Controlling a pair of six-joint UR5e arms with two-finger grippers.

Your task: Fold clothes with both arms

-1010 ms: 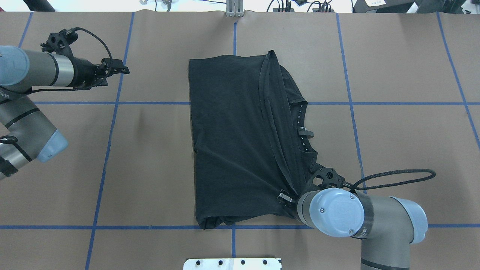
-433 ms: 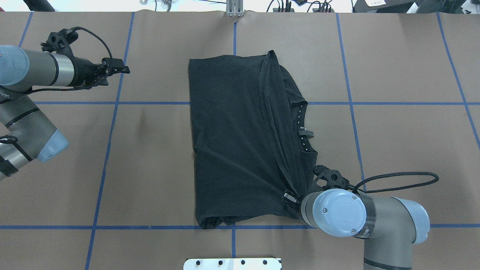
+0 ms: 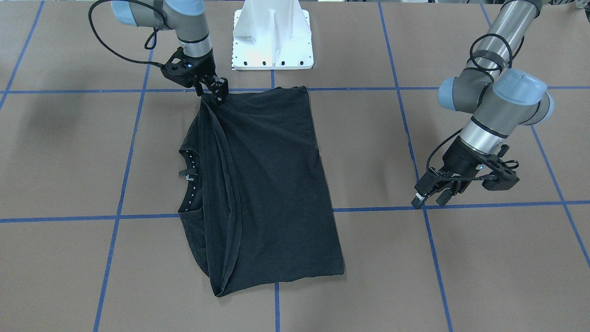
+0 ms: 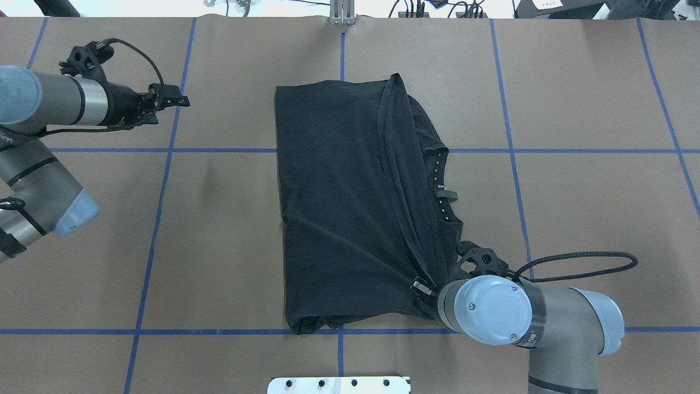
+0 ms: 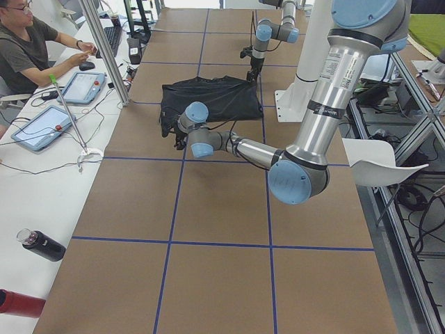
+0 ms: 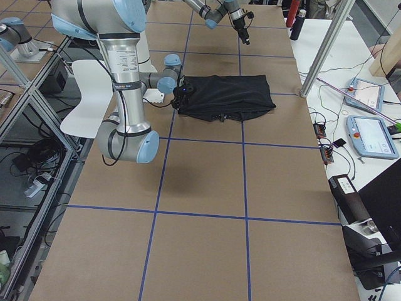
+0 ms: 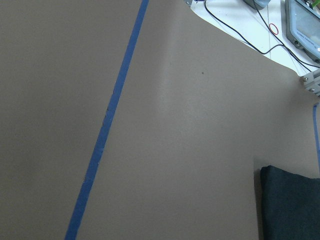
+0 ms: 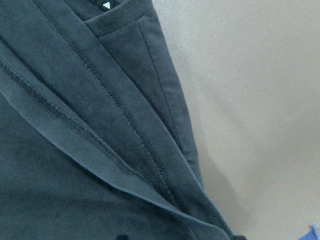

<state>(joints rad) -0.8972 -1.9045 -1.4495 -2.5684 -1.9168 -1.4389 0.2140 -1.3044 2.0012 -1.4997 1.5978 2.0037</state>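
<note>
Mid-fold, seen from overhead: the black shirt lies at the centre of the tabletop. One side is already laid over into a long panel, and the collar shows at its 3 o'clock edge. The right gripper is pinched on the hem at the shirt's 5 o'clock corner, the cloth drawn taut toward it. The left gripper, fingers apart and empty, hangs well apart at 10 o'clock. Left to do, by appearances: settling this fold, then the crosswise folds.
</note>
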